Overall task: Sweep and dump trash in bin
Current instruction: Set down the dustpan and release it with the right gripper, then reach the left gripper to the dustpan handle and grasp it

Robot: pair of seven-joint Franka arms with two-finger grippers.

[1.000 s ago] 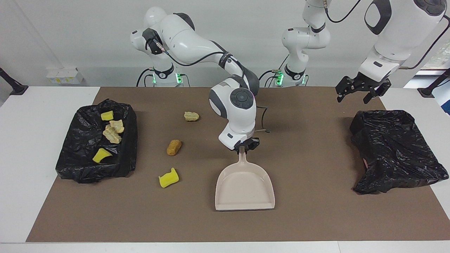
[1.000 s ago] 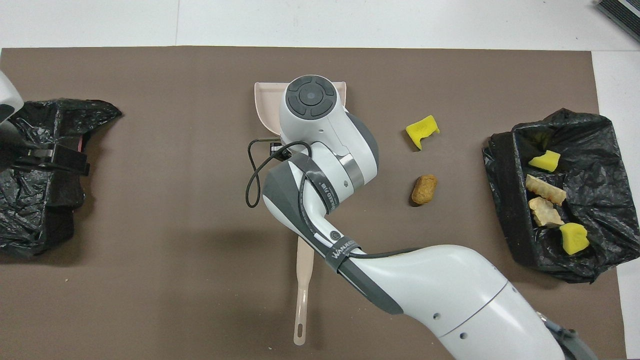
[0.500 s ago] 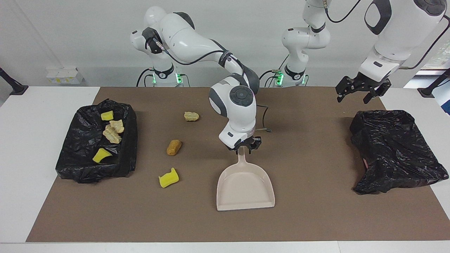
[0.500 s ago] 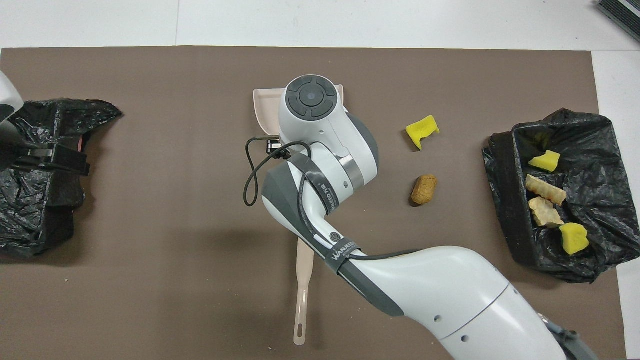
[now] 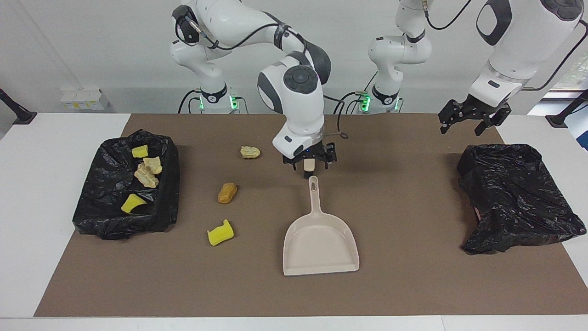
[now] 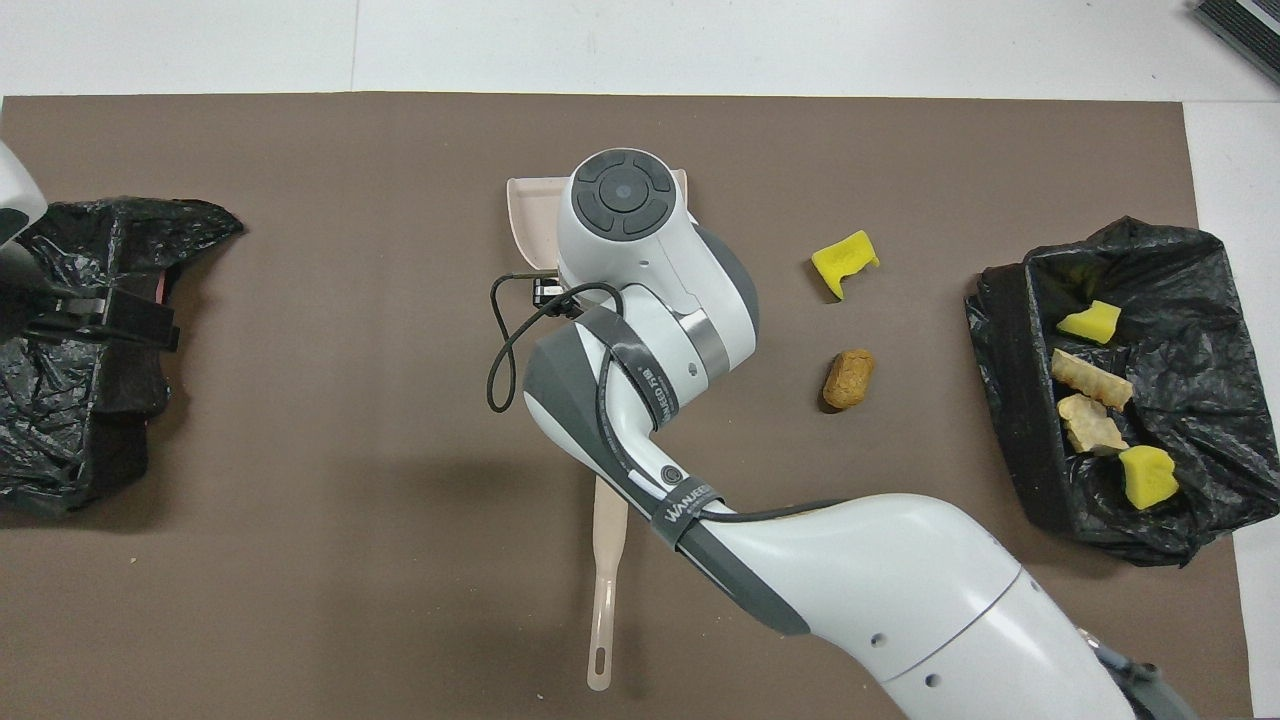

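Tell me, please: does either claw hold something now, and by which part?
Nothing is held. The right claw is open above the tip of the dustpan's handle, which lies free on the mat. The left claw is open and empty over the black bag.

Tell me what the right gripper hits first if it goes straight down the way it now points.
Probably the dustpan: the right gripper, open, hangs pointing down well above the tip of its handle. Depth is uncertain; it may meet the brown mat beside the tip instead.

The right hand [image 5: 308, 162] hangs well up over mid-bench, fingers spread, holding nothing (its wrist points straight down). The left hand [image 5: 467, 120] waits raised, fingers apart.
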